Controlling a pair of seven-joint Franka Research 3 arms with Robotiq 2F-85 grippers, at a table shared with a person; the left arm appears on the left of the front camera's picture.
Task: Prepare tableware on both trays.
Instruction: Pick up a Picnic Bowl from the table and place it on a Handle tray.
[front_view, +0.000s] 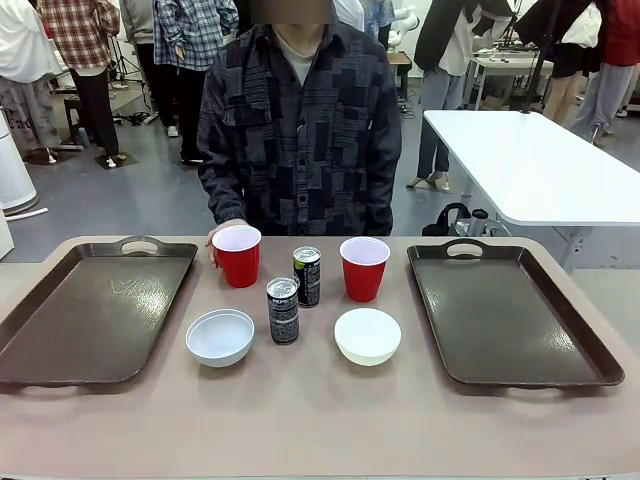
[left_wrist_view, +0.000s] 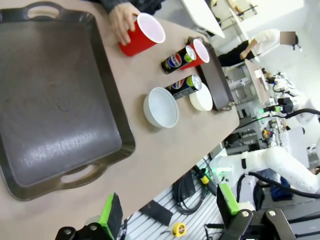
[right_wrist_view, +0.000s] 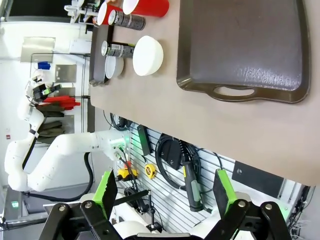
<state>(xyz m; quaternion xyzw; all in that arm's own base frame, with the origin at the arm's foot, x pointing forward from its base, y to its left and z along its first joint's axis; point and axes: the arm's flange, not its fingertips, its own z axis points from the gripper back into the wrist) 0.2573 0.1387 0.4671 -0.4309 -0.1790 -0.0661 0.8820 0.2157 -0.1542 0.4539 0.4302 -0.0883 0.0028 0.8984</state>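
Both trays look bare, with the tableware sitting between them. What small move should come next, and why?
Probably the right end effector, open and holding nothing, should move in over the right tray toward the items: that tray is empty, and the person's hand is on the left red cup.

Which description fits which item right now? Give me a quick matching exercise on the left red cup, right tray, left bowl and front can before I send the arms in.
Items:
1. left red cup
2. right tray
3. left bowl
4. front can

Descriptions:
A. stands between the left bowl and the right bowl
B. dark brown, at the right end of the table
C. a person's hand rests against it
D. white, beside the left tray

Pairs: 1-C, 2-B, 3-D, 4-A.
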